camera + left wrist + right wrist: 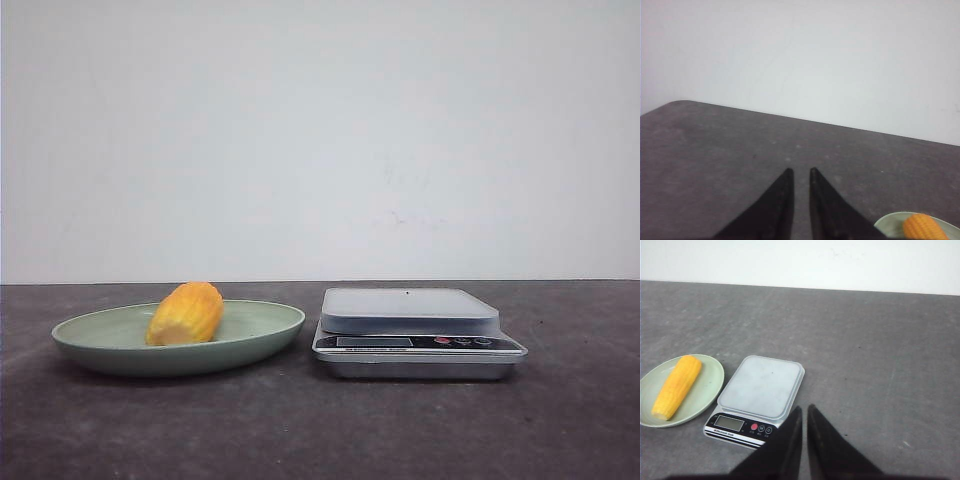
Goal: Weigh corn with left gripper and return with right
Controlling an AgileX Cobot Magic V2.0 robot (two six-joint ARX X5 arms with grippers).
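Observation:
The yellow-orange corn (186, 313) lies on a pale green plate (270, 335) at the left of the table. A silver kitchen scale (410, 310) with an empty grey platform stands just right of the plate. Neither gripper shows in the front view. My left gripper (800, 171) hangs over bare table, its fingers nearly together and empty; the corn (924, 227) and plate (887, 224) show at the corner of its view. My right gripper (805, 407) is also nearly closed and empty, near the scale (762, 387); the corn (677, 386) and plate (710, 385) lie beyond it.
The table is dark grey, with a white wall behind it. The scale's display and buttons (760, 428) face the front edge. The table's rounded corner (677, 102) shows in the left wrist view.

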